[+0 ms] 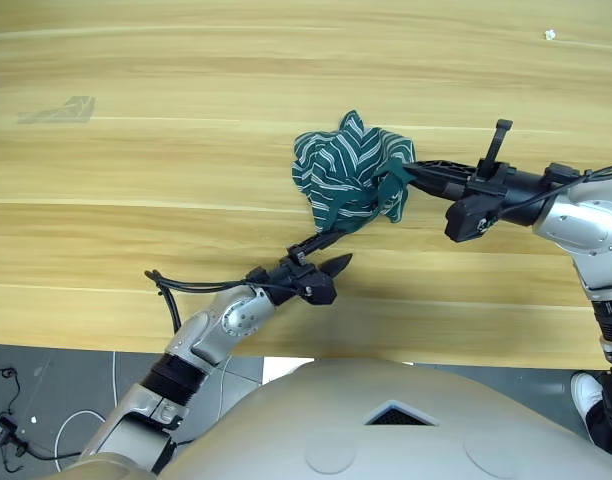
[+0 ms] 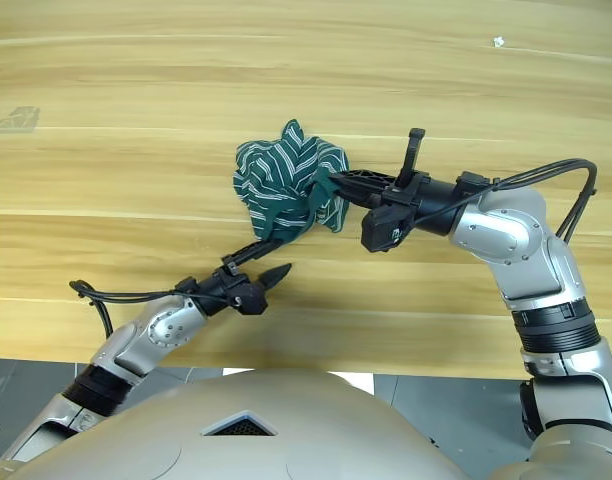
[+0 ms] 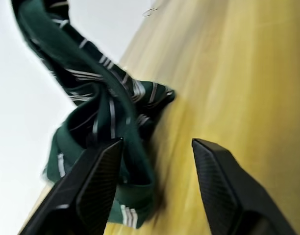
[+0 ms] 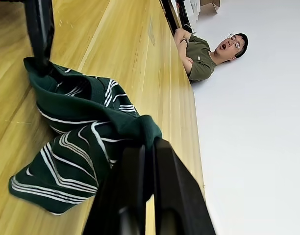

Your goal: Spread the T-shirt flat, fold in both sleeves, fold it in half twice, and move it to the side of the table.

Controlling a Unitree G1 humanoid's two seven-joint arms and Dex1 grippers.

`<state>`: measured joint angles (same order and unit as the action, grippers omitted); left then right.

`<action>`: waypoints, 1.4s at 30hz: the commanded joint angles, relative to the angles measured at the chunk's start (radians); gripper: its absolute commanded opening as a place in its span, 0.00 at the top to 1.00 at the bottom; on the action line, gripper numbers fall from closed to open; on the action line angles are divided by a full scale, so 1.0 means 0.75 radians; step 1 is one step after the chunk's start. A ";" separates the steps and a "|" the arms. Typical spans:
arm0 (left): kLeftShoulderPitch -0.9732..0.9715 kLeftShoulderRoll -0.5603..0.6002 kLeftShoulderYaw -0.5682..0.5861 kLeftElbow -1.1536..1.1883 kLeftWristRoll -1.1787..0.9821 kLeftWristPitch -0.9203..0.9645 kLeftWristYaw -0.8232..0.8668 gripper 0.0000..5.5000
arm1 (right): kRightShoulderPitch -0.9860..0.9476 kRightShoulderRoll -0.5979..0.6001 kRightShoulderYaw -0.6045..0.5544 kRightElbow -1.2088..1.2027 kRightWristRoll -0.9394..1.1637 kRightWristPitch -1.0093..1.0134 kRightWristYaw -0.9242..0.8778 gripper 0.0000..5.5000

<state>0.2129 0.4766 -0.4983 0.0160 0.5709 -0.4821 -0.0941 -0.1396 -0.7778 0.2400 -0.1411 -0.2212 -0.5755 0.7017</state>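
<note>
A broad table [image 1: 136, 200] of pale, lengthwise-grained wood planks spans the head views. Its near edge runs along the lower part of the frame, with dark grey floor [image 1: 46, 385] and loose cables [image 1: 76, 420] below it at lower left. A tiny white scrap [image 1: 550, 35] lies on the wood at upper right.

The T-shirt [image 1: 341, 170] sits just right of centre in the left eye view. It is soft dark green cloth with thin white stripes, bunched into a crumpled heap with one peak poking upward.

The right jaws come in from the right and are clenched on a fold at the heap's right side, pinching the cloth between flat black fingers. The left jaws, at lower centre, stand released. One tapered finger lies against the shirt's lower hem, possibly slipped under it, and the other is apart over bare wood.

Open wood stretches wide to the left of the heap and above it, with a narrower band toward the near edge.
</note>
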 commanded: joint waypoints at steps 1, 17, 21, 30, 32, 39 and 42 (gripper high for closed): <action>0.025 -0.015 0.075 0.049 0.076 0.040 0.125 0.53 | 0.007 -0.004 -0.005 -0.027 0.013 0.012 0.018 1.00; 0.150 -0.044 0.111 0.079 0.073 -0.015 0.218 0.64 | 0.018 -0.003 -0.007 -0.032 0.001 0.026 0.024 1.00; 0.115 -0.060 0.093 0.128 0.099 -0.003 0.219 0.74 | 0.026 0.002 -0.006 -0.039 0.003 0.029 0.021 1.00; 0.074 -0.077 0.056 0.187 0.132 0.009 0.227 0.95 | 0.023 0.017 -0.001 -0.057 0.012 0.035 0.017 1.00; 0.073 -0.075 0.054 0.189 0.139 0.012 0.233 0.99 | 0.021 0.021 0.000 -0.057 0.012 0.034 0.015 1.00; 0.069 -0.065 0.057 0.196 0.137 0.007 0.247 1.00 | 0.022 0.033 -0.009 -0.053 0.008 0.031 0.011 1.00; 0.077 -0.056 0.063 0.179 0.113 -0.006 0.232 1.00 | 0.021 0.037 -0.009 -0.047 0.007 0.031 0.007 1.00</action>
<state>0.2242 0.4141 -0.4182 0.0747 0.6207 -0.5278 0.1297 -0.1198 -0.7560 0.2400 -0.1702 -0.2197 -0.5564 0.7091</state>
